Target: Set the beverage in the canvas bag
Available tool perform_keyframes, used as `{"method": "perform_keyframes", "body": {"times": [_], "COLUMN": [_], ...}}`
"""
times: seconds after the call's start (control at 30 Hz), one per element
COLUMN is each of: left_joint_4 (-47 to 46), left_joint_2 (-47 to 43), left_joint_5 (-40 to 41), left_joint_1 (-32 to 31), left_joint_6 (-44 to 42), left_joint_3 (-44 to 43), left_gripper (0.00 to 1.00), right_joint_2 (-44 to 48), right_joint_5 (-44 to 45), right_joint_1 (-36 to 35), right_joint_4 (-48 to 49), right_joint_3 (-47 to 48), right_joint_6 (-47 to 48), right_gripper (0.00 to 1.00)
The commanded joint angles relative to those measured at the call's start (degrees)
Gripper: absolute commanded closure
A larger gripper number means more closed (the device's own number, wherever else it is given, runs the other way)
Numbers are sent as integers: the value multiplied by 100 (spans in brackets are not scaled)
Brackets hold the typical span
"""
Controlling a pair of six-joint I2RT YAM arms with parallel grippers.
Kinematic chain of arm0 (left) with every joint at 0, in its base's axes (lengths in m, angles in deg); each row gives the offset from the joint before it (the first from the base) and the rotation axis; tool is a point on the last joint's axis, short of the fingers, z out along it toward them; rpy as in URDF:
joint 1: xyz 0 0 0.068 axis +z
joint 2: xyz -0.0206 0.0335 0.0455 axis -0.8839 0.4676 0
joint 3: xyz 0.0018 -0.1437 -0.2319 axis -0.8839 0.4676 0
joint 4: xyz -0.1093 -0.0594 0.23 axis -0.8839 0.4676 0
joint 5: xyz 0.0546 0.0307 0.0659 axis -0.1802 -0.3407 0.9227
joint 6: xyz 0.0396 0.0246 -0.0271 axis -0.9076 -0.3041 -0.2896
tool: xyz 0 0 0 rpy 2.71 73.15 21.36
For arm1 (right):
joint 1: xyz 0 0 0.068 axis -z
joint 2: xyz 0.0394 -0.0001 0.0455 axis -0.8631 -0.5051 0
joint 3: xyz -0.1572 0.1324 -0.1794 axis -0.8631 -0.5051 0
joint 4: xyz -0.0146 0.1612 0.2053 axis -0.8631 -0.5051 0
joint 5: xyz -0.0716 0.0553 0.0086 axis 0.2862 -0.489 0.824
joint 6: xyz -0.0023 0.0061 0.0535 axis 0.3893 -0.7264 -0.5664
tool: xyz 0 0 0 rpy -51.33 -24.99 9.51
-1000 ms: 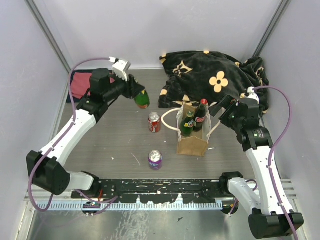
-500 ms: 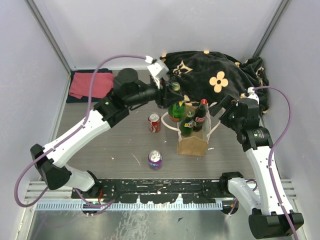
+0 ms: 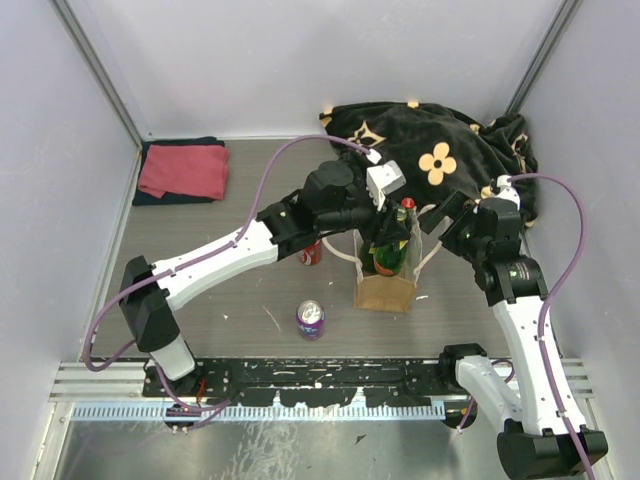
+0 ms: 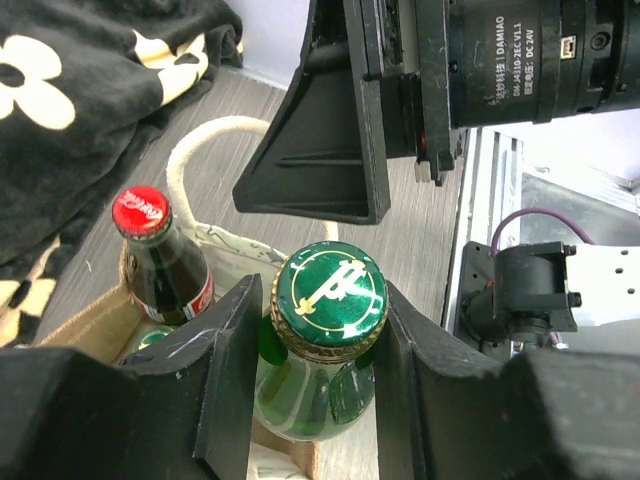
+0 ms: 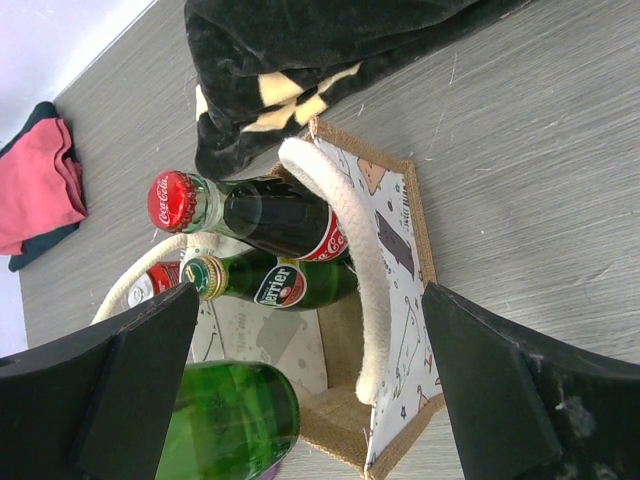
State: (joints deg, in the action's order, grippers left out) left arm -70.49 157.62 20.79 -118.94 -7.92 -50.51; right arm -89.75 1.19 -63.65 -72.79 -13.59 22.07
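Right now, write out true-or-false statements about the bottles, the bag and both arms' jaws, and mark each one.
1. The left jaws are shut on the neck of the green bottle. True.
2. The canvas bag is empty. False: it holds a Coca-Cola bottle and a Perrier bottle.
3. The right jaws grip a bag handle. False: they stand wide open, gripping nothing.
4. The purple can stands on the table, outside the bag. True.
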Motion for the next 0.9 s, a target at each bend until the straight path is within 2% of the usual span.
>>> {"method": "perform_keyframes", "body": {"times": [0.0, 0.17, 0.53, 0.87], "left_joint_4": [-1088, -1189, -1190, -1137], "left_joint_2": [-5, 263, 910, 903], "left_joint_5": [79, 132, 223, 218], "left_joint_1": [-69, -112, -111, -53], "left_joint_6": [-94, -139, -64, 35], "left_joint_3": [-474, -507, -1262, -1421], "left_gripper": [100, 100, 100, 100], "right_joint_2": [132, 172, 71, 119], "right_joint_5": [39, 58, 66, 109], "right_joint_1": [17, 21, 18, 19], "right_joint_4": [104, 92, 197, 251], "right_joint_3": [137, 115, 37, -92], "right_joint_6": [175, 242, 384, 392], "right_gripper": [0, 0, 0, 0]}}
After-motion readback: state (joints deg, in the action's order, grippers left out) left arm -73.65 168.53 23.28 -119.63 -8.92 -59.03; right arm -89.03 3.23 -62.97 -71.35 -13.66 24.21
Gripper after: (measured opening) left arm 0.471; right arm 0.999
